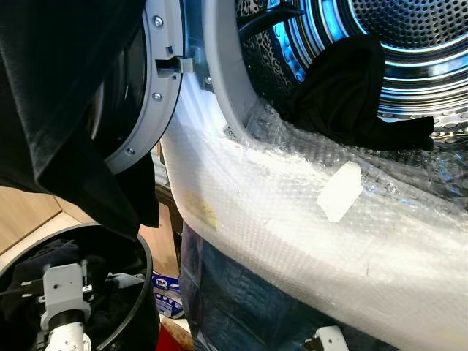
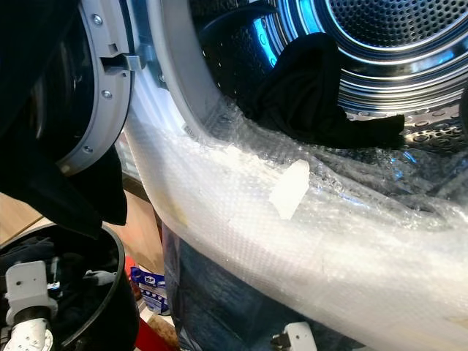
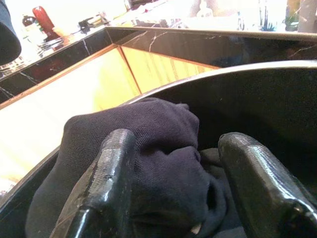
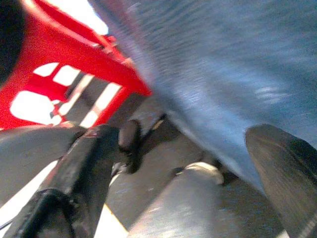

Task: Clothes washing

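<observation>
A crumpled black garment (image 1: 351,91) lies at the mouth of the shiny perforated steel drum (image 1: 409,29), upper right of the frame, above the bubble-wrapped white washer front (image 1: 292,197). More dark navy clothing (image 3: 148,163) sits in the round black basket (image 1: 142,292) at lower left, where the left gripper (image 3: 173,188) straddles it with fingers spread wide, not yet clamped. The right gripper (image 4: 183,163) hangs low with fingers apart, holding nothing, beside a red plastic frame (image 4: 74,59).

Dark clothes (image 3: 148,148) in black basket (image 1: 142,292)
</observation>
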You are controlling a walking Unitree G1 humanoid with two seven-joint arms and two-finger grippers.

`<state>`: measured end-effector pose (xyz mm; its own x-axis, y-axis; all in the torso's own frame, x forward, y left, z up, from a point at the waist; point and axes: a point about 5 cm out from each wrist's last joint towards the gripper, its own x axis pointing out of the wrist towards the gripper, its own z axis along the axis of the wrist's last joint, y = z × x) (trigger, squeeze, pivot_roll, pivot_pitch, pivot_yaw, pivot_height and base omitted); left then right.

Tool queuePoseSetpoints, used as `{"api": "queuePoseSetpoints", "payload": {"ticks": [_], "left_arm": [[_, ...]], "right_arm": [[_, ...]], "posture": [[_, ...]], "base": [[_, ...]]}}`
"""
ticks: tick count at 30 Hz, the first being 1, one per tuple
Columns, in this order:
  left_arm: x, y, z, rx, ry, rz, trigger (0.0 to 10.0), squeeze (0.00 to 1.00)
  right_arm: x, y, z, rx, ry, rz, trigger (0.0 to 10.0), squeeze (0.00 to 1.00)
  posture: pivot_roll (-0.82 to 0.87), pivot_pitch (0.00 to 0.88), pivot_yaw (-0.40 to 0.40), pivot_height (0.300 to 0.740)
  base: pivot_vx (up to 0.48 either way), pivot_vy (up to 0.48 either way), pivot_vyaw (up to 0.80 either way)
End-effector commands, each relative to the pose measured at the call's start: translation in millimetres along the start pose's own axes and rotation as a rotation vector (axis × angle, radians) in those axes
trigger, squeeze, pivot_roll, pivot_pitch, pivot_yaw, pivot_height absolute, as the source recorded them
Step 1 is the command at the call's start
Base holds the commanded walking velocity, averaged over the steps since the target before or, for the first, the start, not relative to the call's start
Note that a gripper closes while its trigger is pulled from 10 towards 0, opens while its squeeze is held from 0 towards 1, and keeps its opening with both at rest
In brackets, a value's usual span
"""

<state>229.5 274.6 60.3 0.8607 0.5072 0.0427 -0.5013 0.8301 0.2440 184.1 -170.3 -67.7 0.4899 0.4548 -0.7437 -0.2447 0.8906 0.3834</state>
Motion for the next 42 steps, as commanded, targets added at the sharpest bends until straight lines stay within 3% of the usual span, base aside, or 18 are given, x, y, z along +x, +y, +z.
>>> {"api": "queuePoseSetpoints", "payload": {"ticks": [1, 8, 14, 17, 19, 20, 23, 25, 30, 31, 33, 37, 40, 42], "left_arm": [[-2.4, 3.3, -2, -0.005, 0.016, 0.005, 10.0, 0.00], [-6.6, 5.5, 1, -0.020, 0.023, 0.003, 10.0, 0.00], [-5.5, 14.3, 11, -0.077, 0.013, 0.050, 10.0, 0.00], [-0.2, 16.0, 35, -0.168, -0.015, 0.078, 10.0, 0.00], [1.8, 16.6, 45, -0.176, -0.042, 0.075, 10.0, 0.00], [4.8, 21.3, 54, -0.222, -0.042, 0.098, 10.0, 0.00], [6.0, 24.3, 58, -0.254, -0.031, 0.115, 10.0, 0.00], [8.3, 35.4, 54, -0.333, 0.069, 0.154, 10.0, 0.00], [14.7, 47.7, 51, -0.341, 0.163, 0.152, 10.0, 0.00], [16.5, 53.1, 51, -0.329, 0.187, 0.144, 10.0, 1.00], [15.9, 61.9, 45, -0.300, 0.246, 0.164, 10.0, 1.00], [15.7, 76.2, 43, -0.335, 0.304, 0.191, 10.0, 1.00], [19.8, 75.8, 41, -0.381, 0.345, 0.157, 10.0, 1.00], [21.3, 74.6, 40, -0.367, 0.365, 0.136, 10.0, 1.00]], "right_arm": [[-7.5, -8.9, -14, 0.036, 0.028, 0.002, 10.0, 0.00], [-18.7, -21.9, -66, -0.082, 0.279, -0.130, 10.0, 0.00], [-11.7, -14.9, -72, -0.047, 0.285, -0.210, 10.0, 0.00], [-11.6, -16.6, -78, -0.052, 0.337, -0.336, 10.0, 0.00], [-11.0, -15.7, -79, -0.035, 0.337, -0.353, 10.0, 0.00], [-11.2, -14.5, -83, -0.038, 0.351, -0.367, 10.0, 0.00], [-11.5, -14.1, -85, -0.050, 0.361, -0.372, 10.0, 0.00], [-13.1, -18.3, -84, -0.047, 0.359, -0.449, 10.0, 0.00], [-12.4, -21.2, -78, -0.032, 0.341, -0.492, 10.0, 0.00], [-11.3, -21.1, -75, -0.031, 0.335, -0.500, 10.0, 0.00], [-8.7, -19.8, -71, -0.021, 0.320, -0.498, 10.0, 0.00], [-4.9, -17.2, -65, -0.016, 0.303, -0.503, 10.0, 0.00], [-2.8, -15.2, -63, -0.018, 0.296, -0.499, 10.0, 0.00], [-2.6, -14.9, -62, -0.017, 0.295, -0.501, 10.0, 0.00]], "posture": [[-0.02, 0.100, -0.036, 0.740], [0.00, 0.077, -0.020, 0.740], [0.01, 0.060, -0.005, 0.740], [0.03, 0.049, 0.003, 0.740], [0.03, 0.045, 0.005, 0.740], [0.04, 0.037, 0.012, 0.740], [0.04, 0.037, 0.012, 0.740], [0.05, 0.035, 0.015, 0.740], [0.05, 0.049, 0.016, 0.740], [0.06, 0.049, 0.023, 0.740], [0.07, 0.049, 0.027, 0.740], [0.08, 0.049, 0.029, 0.740], [0.08, 0.047, 0.031, 0.740], [0.08, 0.045, 0.034, 0.740]], "base": [[0.000, 0.000, 0.00], [0.000, 0.000, 0.00], [0.000, 0.000, 0.00], [0.000, 0.000, 0.00], [0.000, 0.000, 0.00], [0.000, 0.000, 0.00], [0.000, 0.000, 0.00], [0.000, 0.000, 0.00], [0.000, 0.000, 0.00], [0.000, 0.000, 0.00], [0.000, 0.000, 0.00], [0.000, 0.000, 0.00], [0.000, 0.000, 0.00], [0.000, 0.000, 0.00]]}}
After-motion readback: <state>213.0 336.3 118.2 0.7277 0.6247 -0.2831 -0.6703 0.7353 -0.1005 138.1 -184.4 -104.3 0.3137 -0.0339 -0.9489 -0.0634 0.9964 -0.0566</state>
